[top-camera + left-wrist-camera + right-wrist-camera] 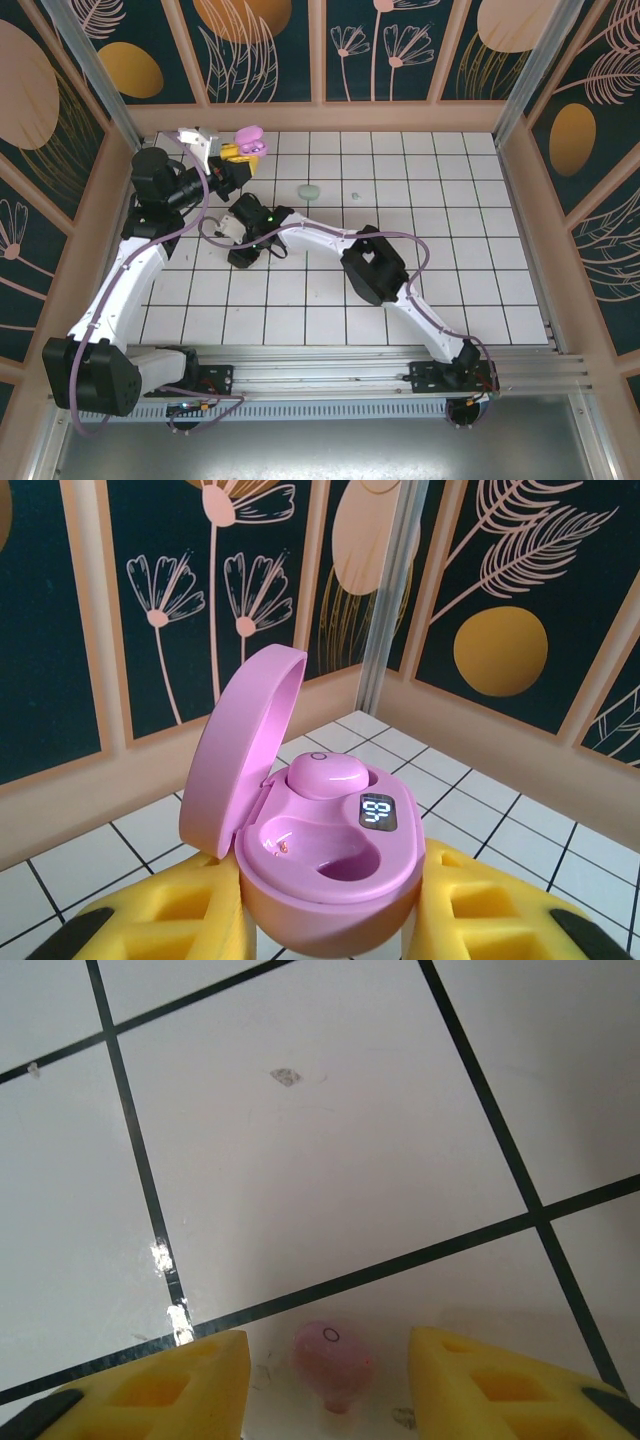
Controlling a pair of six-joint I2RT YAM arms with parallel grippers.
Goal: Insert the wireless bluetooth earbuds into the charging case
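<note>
Case, pink, open, clamped in left pincer — one earbud seated; right pincer apart, straddling loose pink earbud on counter.

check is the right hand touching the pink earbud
Apart. The right wrist view shows bare tile between the pink earbud and each finger of the right hand.

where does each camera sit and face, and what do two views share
Top external: overhead behind the robot, facing down on the tiled table; left arm and right arm show.
Left wrist: on the left arm, facing the painted wall; left end effector grips the open pink charging case.
Right wrist: on the right arm, facing down at tiles; right end effector straddles a pink earbud.
Shared: the pink charging case, in top external and left wrist.
</note>
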